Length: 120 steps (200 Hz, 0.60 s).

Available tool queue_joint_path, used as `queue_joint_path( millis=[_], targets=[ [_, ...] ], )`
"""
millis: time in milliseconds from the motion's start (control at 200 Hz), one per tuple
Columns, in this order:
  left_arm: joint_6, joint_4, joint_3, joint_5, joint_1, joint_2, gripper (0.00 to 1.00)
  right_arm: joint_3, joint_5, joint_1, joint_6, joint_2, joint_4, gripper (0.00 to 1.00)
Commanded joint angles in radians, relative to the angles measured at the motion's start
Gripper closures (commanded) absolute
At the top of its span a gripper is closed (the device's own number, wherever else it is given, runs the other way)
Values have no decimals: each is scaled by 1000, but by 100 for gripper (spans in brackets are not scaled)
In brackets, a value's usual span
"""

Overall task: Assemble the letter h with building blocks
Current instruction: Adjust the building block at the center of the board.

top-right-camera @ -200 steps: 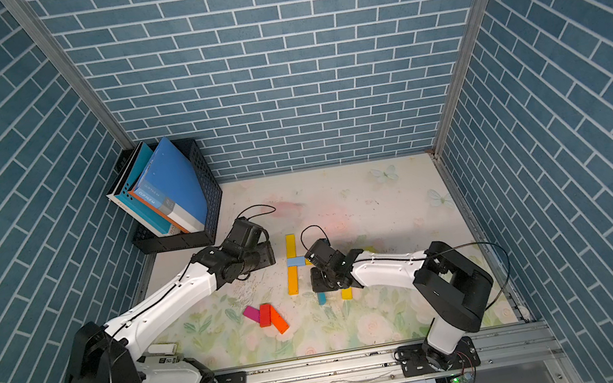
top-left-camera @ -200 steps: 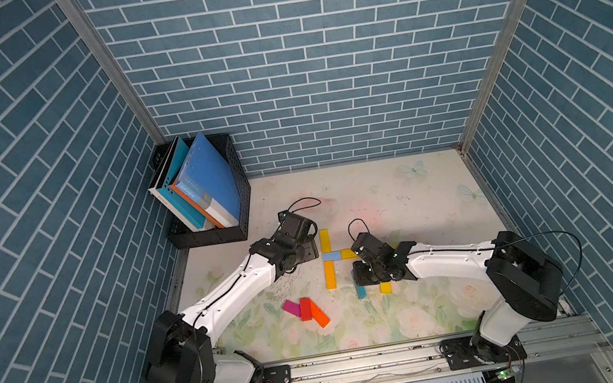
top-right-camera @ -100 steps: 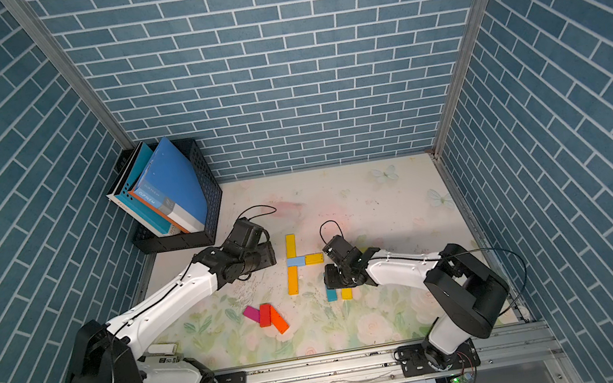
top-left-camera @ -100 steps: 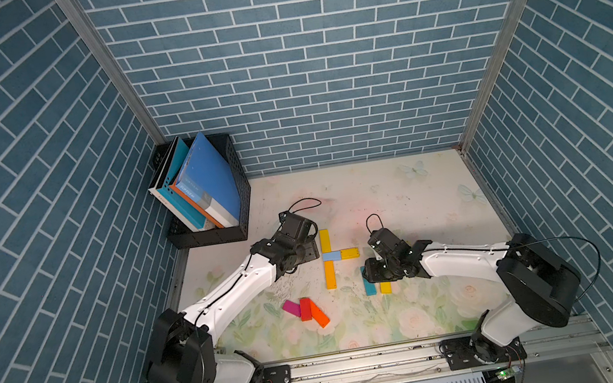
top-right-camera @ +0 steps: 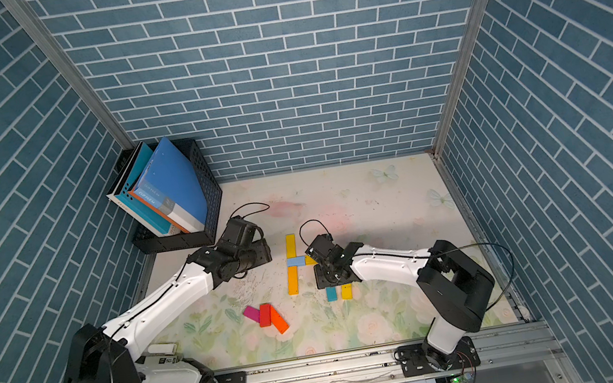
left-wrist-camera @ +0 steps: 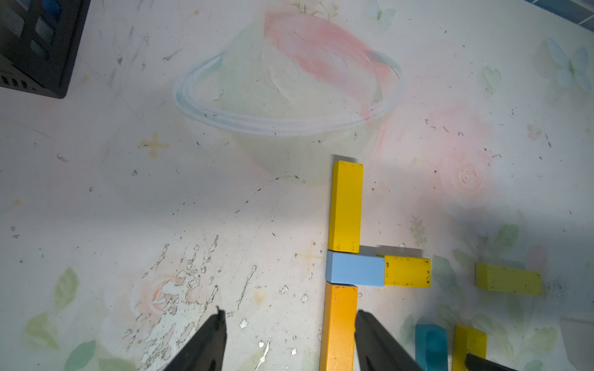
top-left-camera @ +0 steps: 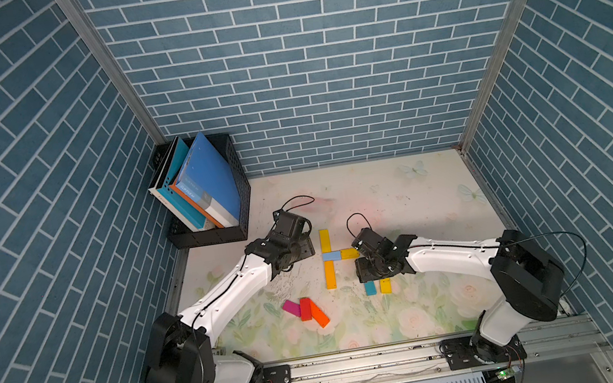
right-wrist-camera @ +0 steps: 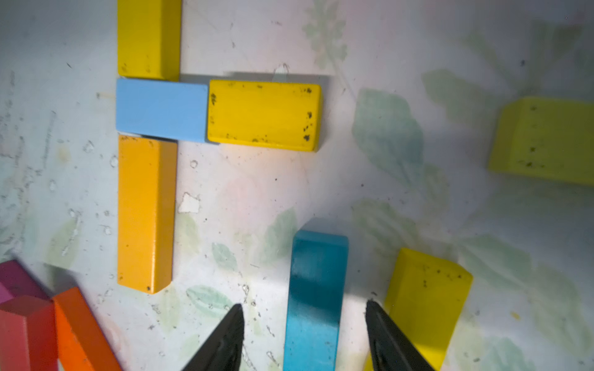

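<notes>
- Nearest the robot's base, a magenta block (top-left-camera: 291, 309), a red block (top-left-camera: 305, 308) and an orange block (top-left-camera: 321, 316) lie bunched and touching on the bench (top-left-camera: 401, 203). I judge them spare stock, kept clear of the letter.
- Just beyond, the right claw (right-wrist-camera: 304, 305) stands spread astride a teal block (right-wrist-camera: 316, 289), with a gap at each finger, pinching nothing. The block lies parallel to the stem, below the crossbar's free end but apart from it, so it looks meant as the h's short right leg.
- A yellow block (right-wrist-camera: 427, 298) lies just beside the teal one, and a pale yellow block (right-wrist-camera: 543, 141) sits apart; both are unused.
- The letter so far has an amber block (left-wrist-camera: 339, 324), a light blue block (left-wrist-camera: 355, 268) and a long yellow block (left-wrist-camera: 346, 205) in line as the stem. A short yellow block (left-wrist-camera: 406, 271) butts the blue one as crossbar.
- The left claw (left-wrist-camera: 289, 311) hangs spread and empty by the amber block, probably standing by.
- Farthest off, a black rack (top-left-camera: 213, 237) of books (top-left-camera: 207, 174) stands in the back corner.
</notes>
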Motion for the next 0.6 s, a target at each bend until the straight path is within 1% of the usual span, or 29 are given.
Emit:
queue_joint_path(
  millis=[0, 120, 225, 395, 445, 595],
  targets=[
    [18, 6, 20, 24, 20, -34, 30, 19, 58, 16, 50, 15, -86, 38],
    [28, 10, 23, 34, 32, -59, 24, 26, 65, 36, 64, 2, -94, 39],
    [42, 7, 26, 61, 47, -66, 22, 8, 69, 52, 79, -26, -92, 39],
    [40, 0, 24, 29, 49, -87, 18, -29, 66, 64, 112, -69, -76, 39],
    [42, -1, 18, 10, 50, -98, 17, -31, 75, 65, 123, -78, -80, 37],
    [72, 35, -12, -1, 62, -152, 16, -27, 121, 73, 142, -105, -85, 30]
  ],
)
